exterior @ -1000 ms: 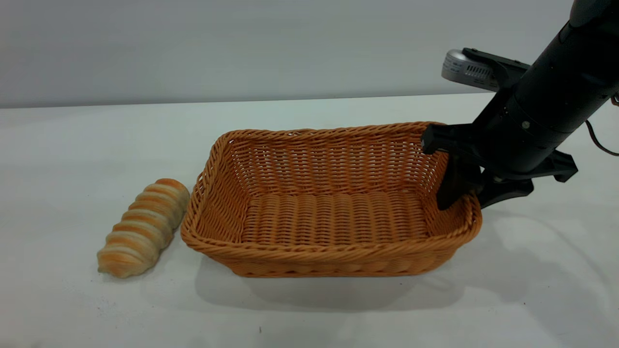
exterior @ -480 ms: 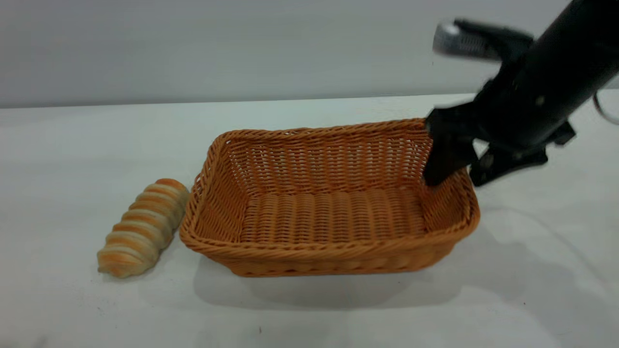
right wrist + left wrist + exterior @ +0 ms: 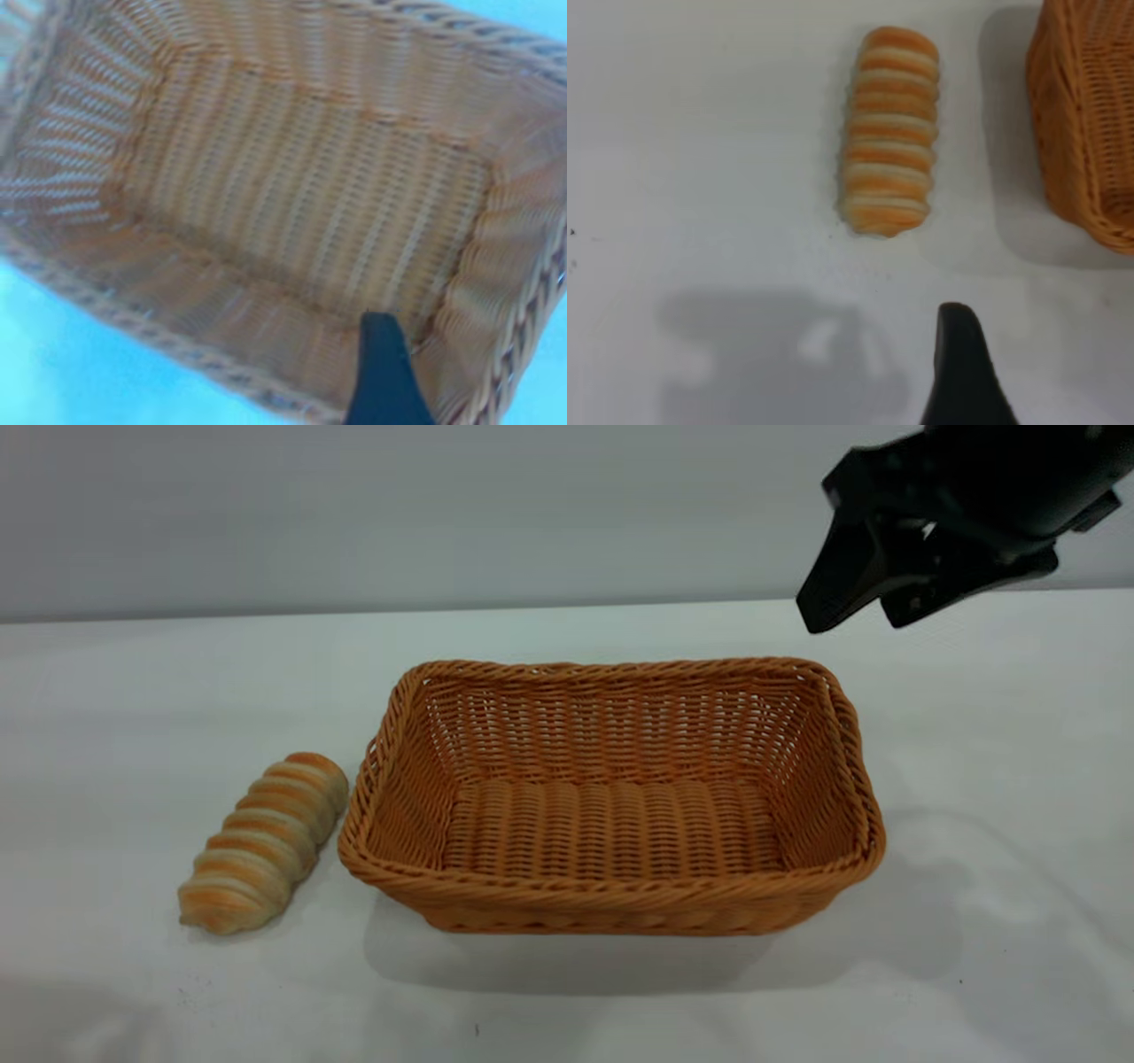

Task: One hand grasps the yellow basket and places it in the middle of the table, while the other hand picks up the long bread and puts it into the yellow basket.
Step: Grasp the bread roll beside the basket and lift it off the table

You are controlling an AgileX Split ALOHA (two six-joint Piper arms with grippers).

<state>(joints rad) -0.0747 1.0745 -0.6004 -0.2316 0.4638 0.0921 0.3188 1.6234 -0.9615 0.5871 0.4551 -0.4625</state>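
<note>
The yellow basket (image 3: 611,824) sits flat and empty on the table (image 3: 133,691), near its middle. The long bread (image 3: 266,841) lies on the table just left of the basket, almost touching its left rim. My right gripper (image 3: 852,615) hangs open and empty above the basket's far right corner, well clear of the rim. The right wrist view looks down into the basket (image 3: 301,204) past one dark finger (image 3: 381,372). My left gripper is out of the exterior view. Its wrist view shows one finger (image 3: 963,372) above the table, short of the bread (image 3: 888,133), with the basket's wall (image 3: 1090,115) beside it.
A plain grey wall stands behind the table's far edge. The left gripper's shadow (image 3: 780,363) falls on the table close to the bread. The right arm's shadow lies on the table right of the basket.
My right gripper let go of the basket's right rim and rose up and away. The basket dropped from its tilt and lies flat. The bread has not moved.
</note>
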